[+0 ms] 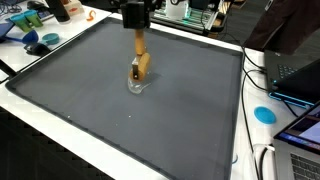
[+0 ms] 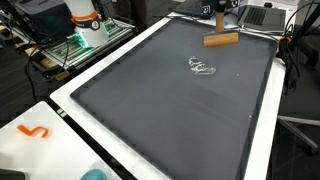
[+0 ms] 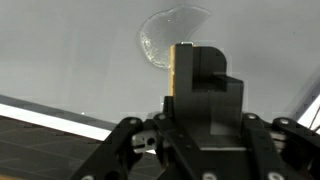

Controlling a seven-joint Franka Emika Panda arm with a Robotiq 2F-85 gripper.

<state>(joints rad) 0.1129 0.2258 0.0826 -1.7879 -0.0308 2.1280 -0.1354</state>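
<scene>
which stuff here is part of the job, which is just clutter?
In play: gripper, wooden tool it grips, clear puddle, gray mat.
Lying about: blue disc, laptop, orange hook.

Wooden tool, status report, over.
Gripper shut on wooden tool. Tool over grey mat. Clear object close beside it, the only thing near.

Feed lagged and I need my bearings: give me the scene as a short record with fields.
gripper: shut on the wooden tool
tool position: lifted, hanging from the fingers
clear puddle: on the mat, apart from the tool
mat: dark grey, covers the tabletop
wrist view: puddle lies just beyond the tool
</scene>
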